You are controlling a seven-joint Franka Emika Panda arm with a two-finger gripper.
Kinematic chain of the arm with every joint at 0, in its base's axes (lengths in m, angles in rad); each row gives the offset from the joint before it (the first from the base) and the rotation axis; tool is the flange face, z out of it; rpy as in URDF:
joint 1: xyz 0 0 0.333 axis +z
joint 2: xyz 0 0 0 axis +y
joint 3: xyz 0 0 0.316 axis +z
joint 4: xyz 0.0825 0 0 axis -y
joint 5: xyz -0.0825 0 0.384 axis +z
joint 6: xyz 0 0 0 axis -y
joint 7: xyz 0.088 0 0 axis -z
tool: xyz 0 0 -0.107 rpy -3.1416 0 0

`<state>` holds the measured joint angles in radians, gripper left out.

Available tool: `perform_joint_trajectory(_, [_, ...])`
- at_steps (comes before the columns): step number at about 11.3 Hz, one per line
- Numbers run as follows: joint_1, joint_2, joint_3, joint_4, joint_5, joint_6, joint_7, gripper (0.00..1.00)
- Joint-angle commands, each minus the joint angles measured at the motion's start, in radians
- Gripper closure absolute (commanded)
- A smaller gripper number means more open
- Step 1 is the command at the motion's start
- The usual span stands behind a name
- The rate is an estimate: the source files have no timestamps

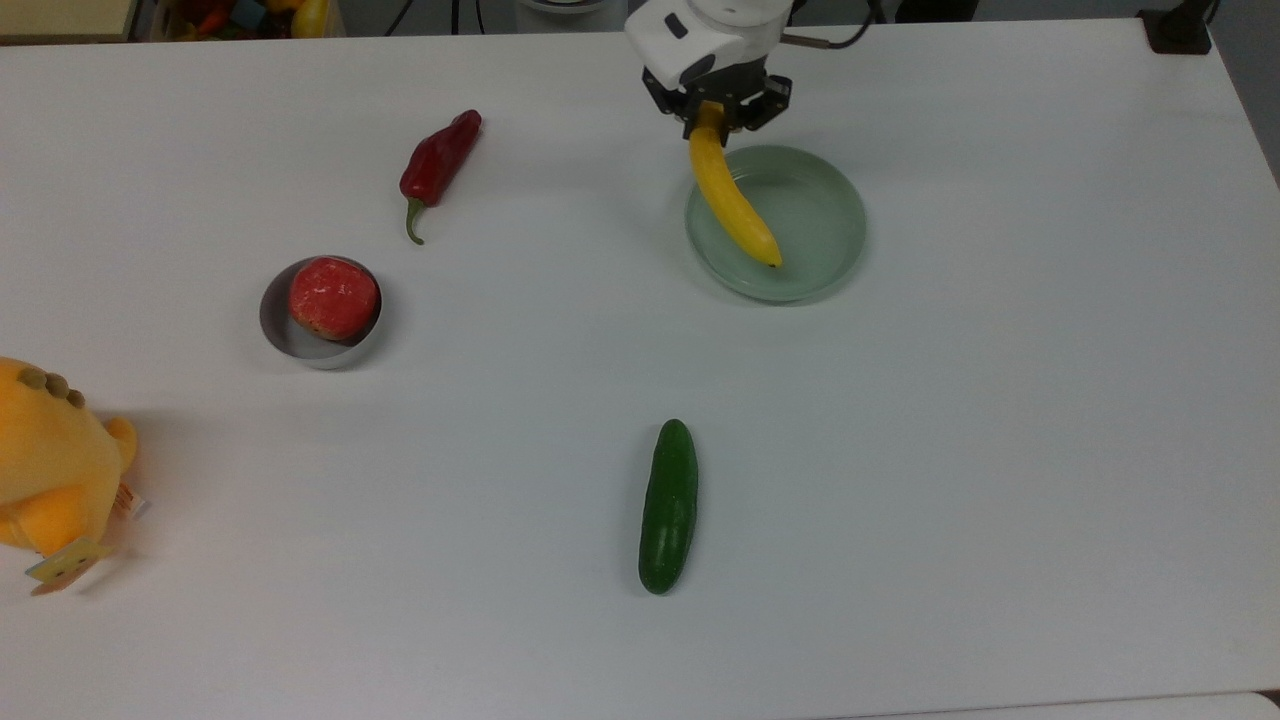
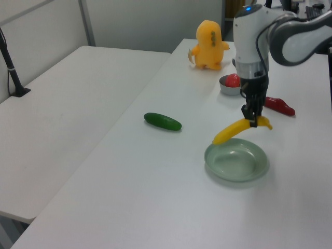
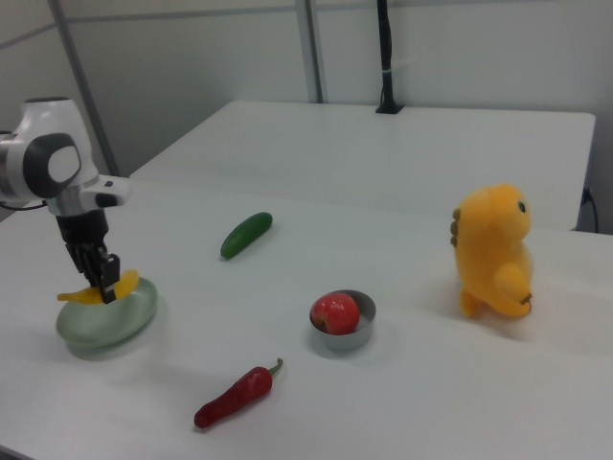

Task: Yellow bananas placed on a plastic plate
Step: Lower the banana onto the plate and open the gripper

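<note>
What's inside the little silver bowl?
A round red fruit sits inside the silver bowl, nearly filling it. The bowl's bottom beneath the fruit is covered, so anything under it can't be seen.

White table carries pale green plate, cucumber, red pepper, metal tin, plush toy.

White tables, pale partition walls

The gripper is gripping the yellow banana near one end, holding it above the pale green plate.
</note>
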<state>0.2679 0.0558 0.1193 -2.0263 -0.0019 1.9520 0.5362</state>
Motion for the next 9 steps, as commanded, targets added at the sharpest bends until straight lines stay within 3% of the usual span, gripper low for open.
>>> perform_joint_trajectory(1, [0.007, -0.008, 0.061, -0.068, 0.016, 0.114, 0.169, 1.00])
perform_joint_trajectory(4, [0.002, 0.030, 0.091, -0.068, 0.013, 0.172, 0.258, 0.97])
perform_joint_trajectory(5, [-0.005, 0.030, 0.091, -0.066, 0.011, 0.174, 0.284, 0.87])
perform_joint_trajectory(8, [-0.024, 0.029, 0.091, -0.061, 0.011, 0.160, 0.284, 0.27])
perform_joint_trajectory(9, [-0.025, 0.027, 0.091, -0.061, 0.011, 0.159, 0.283, 0.19])
